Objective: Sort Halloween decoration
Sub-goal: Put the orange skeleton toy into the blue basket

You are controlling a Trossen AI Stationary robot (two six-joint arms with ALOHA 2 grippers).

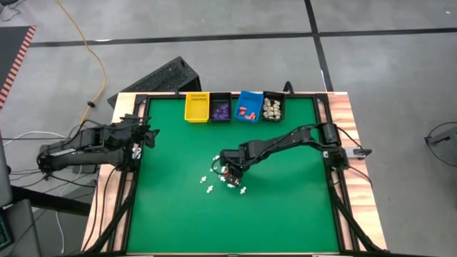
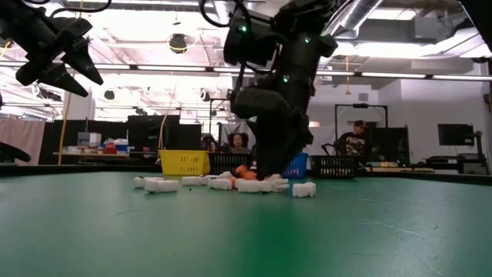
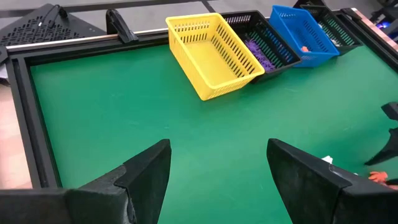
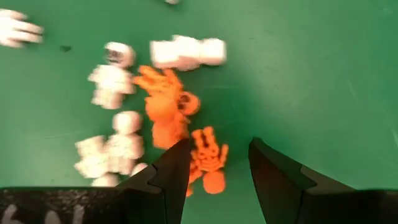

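Right gripper (image 4: 214, 163) of mine hangs low over the loose pile of Halloween decoration pieces near the middle of the green table (image 1: 285, 207), well away from the row of bins at the far edge. Its fingers (image 4: 168, 171) stand apart, clamped on nothing. Between them lies a small orange skeleton (image 4: 210, 163), its head toward my wrist and its ribs pointing away; it sits closer to one finger than the other, and that finger covers one edge of it. Just beyond the fingertips a second, larger orange figure (image 4: 166, 106) lies on the green, touching the first or nearly so; I cannot tell which. White skeletons (image 4: 112, 78) are scattered beside and past the orange ones, some lying against each other.

From table height my gripper blocks most of the orange pieces, but some orange shows clearly among the white ones (image 2: 157, 184) in a low line.

My left gripper (image 3: 217, 171) waits above the table's left edge, fingers wide apart, facing the yellow bin (image 3: 211, 53). Next to that, the black bin (image 1: 220, 107) holds purple pieces, the blue bin (image 1: 249, 106) orange ones, and the last black bin (image 1: 273, 106) cream ones.
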